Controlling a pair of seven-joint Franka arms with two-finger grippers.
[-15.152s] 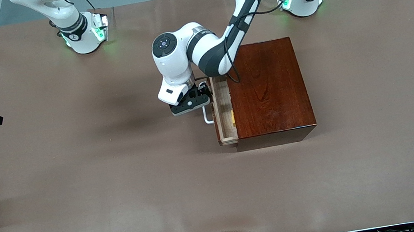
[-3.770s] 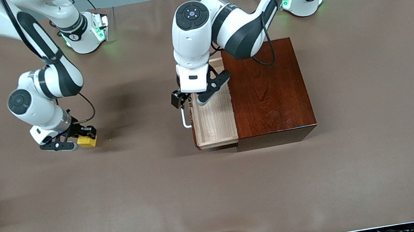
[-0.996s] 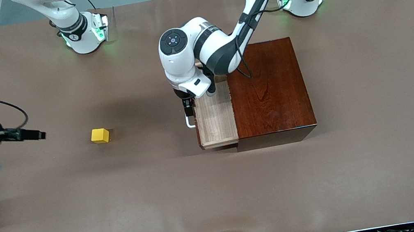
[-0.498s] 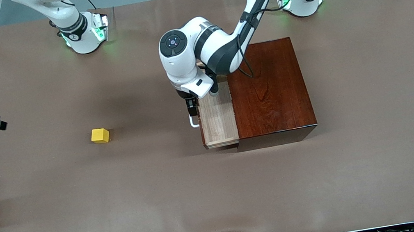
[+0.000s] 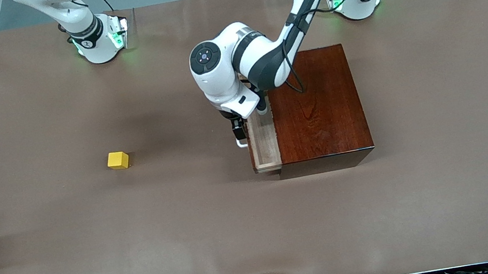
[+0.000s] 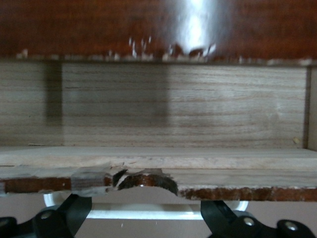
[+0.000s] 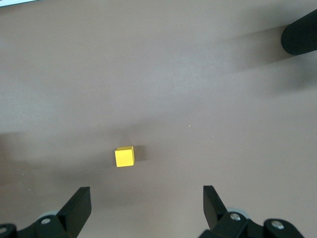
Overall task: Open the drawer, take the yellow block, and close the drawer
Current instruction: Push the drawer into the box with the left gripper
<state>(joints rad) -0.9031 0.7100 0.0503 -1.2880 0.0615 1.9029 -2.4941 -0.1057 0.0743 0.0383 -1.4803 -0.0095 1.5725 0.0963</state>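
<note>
My left gripper (image 5: pixel 240 130) sits at the white handle (image 5: pixel 241 144) of the drawer (image 5: pixel 263 141), fingers (image 6: pixel 69 218) standing apart on either side of the bar in the left wrist view, nothing clamped that I can see. The drawer shows a narrow strip of pale wood outside the mahogany box (image 5: pixel 317 103), so I judge the closing step only partly done. It looks a stiff, rigid tray on plain runners; I would push square on its dark front or on the bar, near the middle, so it does not skew and bind. The box's glossy top looks slippery, and the box could slide on the table (image 5: pixel 259 232) if I shove hard.

The yellow block (image 5: pixel 118 160) rests on the bare table toward the right arm's end, well apart from the box. It looks light, hard and flat-faced, best taken across two opposite faces. My right gripper (image 7: pixel 146 203) waits high above it, fingers spread wide and empty; that arm's white links show at the front view's top left, and a dark part of it at the edge.
</note>
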